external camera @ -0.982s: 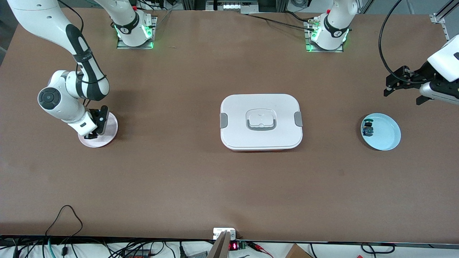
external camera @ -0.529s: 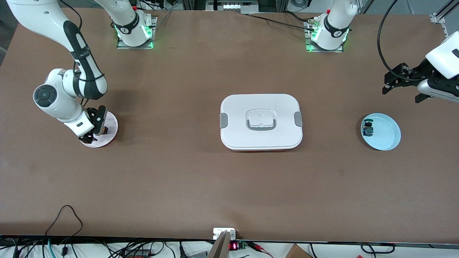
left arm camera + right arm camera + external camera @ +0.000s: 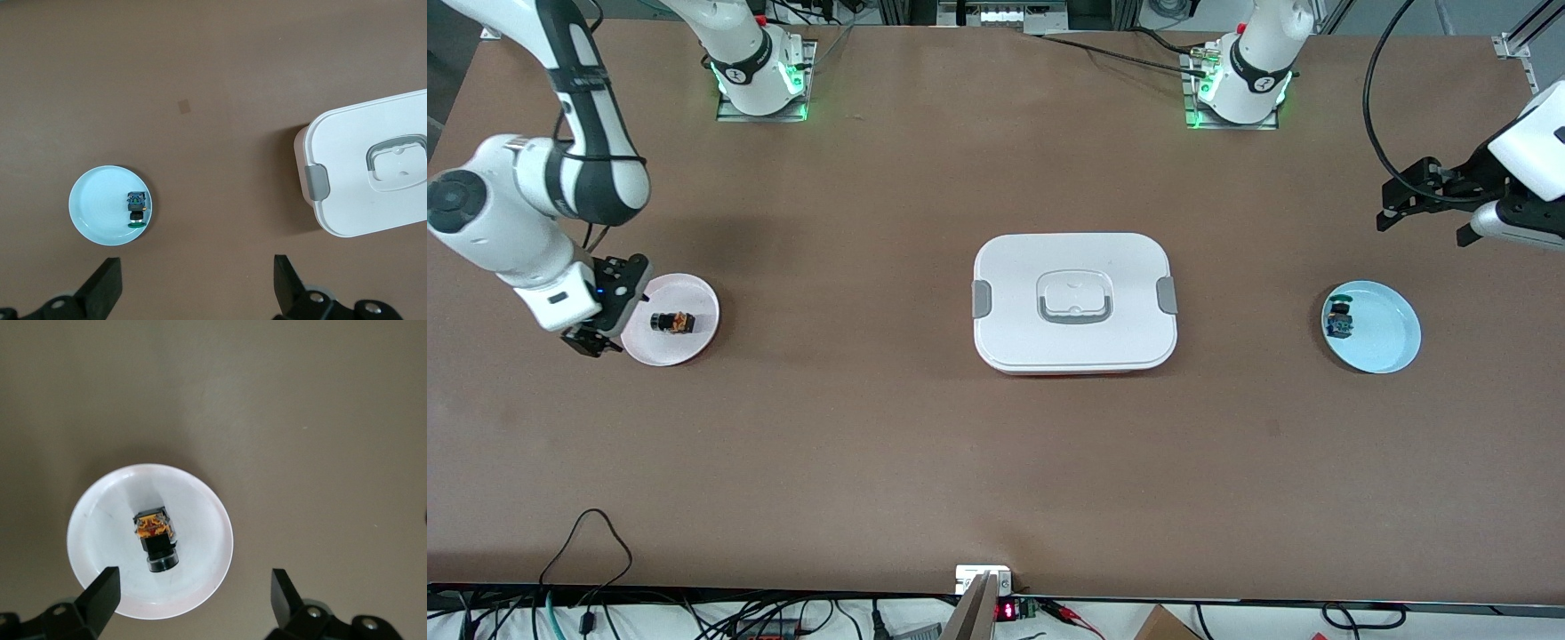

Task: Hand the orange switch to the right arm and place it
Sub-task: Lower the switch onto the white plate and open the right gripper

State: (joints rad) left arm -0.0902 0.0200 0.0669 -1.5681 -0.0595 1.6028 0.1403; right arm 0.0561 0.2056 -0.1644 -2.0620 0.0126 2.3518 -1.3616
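Observation:
The orange switch (image 3: pixel 671 321) lies on its side on the pink plate (image 3: pixel 696 298), toward the right arm's end of the table. In the right wrist view the switch (image 3: pixel 155 537) rests free near the middle of the plate (image 3: pixel 197 513). My right gripper (image 3: pixel 594 341) is open and empty, over the plate's edge and apart from the switch; it also shows in the right wrist view (image 3: pixel 193 587). My left gripper (image 3: pixel 1423 227) is open and empty, and waits over bare table beside the blue plate; it also shows in the left wrist view (image 3: pixel 197 277).
A white lidded box (image 3: pixel 1074 302) sits at the table's middle. A light blue plate (image 3: pixel 1387 342) toward the left arm's end holds a blue and green switch (image 3: pixel 1338 318). Both show in the left wrist view: box (image 3: pixel 373 173), plate (image 3: pixel 97 207).
My right gripper has drawn off the pink plate toward the table's end, and the orange switch now lies uncovered on it. The left gripper has hardly moved.

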